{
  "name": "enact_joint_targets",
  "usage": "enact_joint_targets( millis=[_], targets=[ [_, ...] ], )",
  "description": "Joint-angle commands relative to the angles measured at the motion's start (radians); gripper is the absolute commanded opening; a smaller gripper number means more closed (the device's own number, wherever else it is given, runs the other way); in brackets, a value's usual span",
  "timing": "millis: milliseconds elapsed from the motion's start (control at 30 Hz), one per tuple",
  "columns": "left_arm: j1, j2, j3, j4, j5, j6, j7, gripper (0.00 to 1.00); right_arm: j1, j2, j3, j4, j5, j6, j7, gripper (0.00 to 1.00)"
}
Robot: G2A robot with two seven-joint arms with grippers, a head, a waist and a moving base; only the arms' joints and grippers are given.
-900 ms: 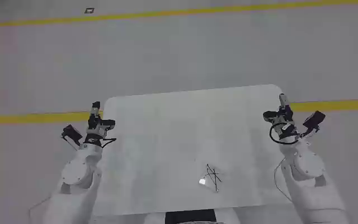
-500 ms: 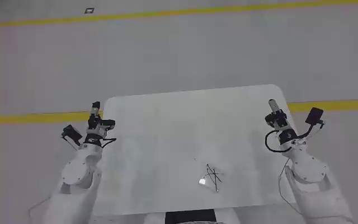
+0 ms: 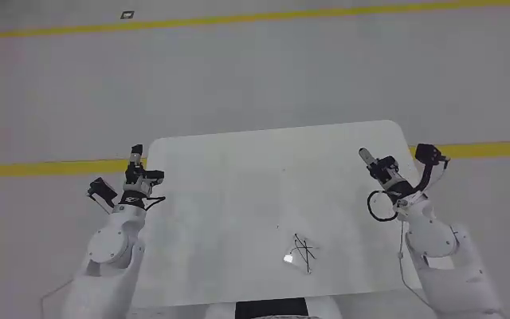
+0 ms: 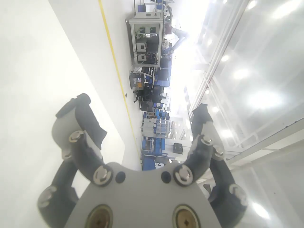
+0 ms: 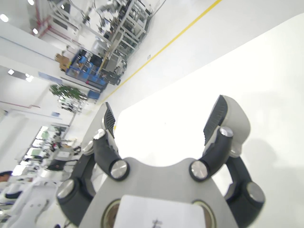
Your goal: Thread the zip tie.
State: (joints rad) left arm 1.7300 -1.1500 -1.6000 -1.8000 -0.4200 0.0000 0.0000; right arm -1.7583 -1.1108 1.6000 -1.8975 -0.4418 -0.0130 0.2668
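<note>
Top view: zip tie (image 3: 301, 253) lies lower centre, nearer right gripper (image 3: 364, 153) than left gripper (image 3: 136, 149); both gape wide, empty.

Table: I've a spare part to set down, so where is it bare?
The table is bare across its far half, between the left gripper and the right gripper, and along its near left. Crowded only by the front edge, right of middle, where the zip tie lies.

The table (image 3: 239, 207) is plain white; the zip tie (image 3: 303, 249) is black, with what may be a small white tag (image 3: 288, 258). The floor (image 3: 239, 80) is grey with yellow stripes (image 3: 239, 17). On the right gripper (image 5: 163, 112) the pads (image 5: 215, 117) are black and ribbed.
</note>
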Motion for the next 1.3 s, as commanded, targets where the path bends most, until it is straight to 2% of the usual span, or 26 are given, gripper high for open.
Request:
enact_joint_targets(
  millis=[0, 133, 500, 600, 733, 900, 1267],
  targets=[
    [0.0, 0.0, 0.0, 0.0, 0.0, 0.0, 0.0, 1.0, -0.009, 0.001, -0.022, -0.001, -0.076, -0.007, 0.01, 1.0],
    [0.0, 0.0, 0.0, 0.0, 0.0, 0.0, 0.0, 1.0, -0.024, 0.003, -0.047, -0.001, -0.185, -0.025, 0.014, 1.0],
    [0.0, 0.0, 0.0, 0.0, 0.0, 0.0, 0.0, 1.0, -0.024, 0.003, -0.047, -0.001, -0.185, -0.025, 0.014, 1.0],
    [0.0, 0.0, 0.0, 0.0, 0.0, 0.0, 0.0, 1.0, -0.005, 0.01, -0.067, -0.031, -0.351, -0.065, 0.043, 1.0],
    [0.0, 0.0, 0.0, 0.0, 0.0, 0.0, 0.0, 1.0, 0.013, 0.013, -0.1, -0.055, -0.444, -0.095, 0.093, 1.0],
    [0.0, 0.0, 0.0, 0.0, 0.0, 0.0, 0.0, 1.0, 0.005, 0.017, -0.144, -0.07, -0.563, -0.133, 0.175, 1.0],
    [0.0, 0.0, 0.0, 0.0, 0.0, 0.0, 0.0, 1.0, -0.001, 0.018, -0.152, -0.069, -0.582, -0.14, 0.172, 1.0]
  ],
)
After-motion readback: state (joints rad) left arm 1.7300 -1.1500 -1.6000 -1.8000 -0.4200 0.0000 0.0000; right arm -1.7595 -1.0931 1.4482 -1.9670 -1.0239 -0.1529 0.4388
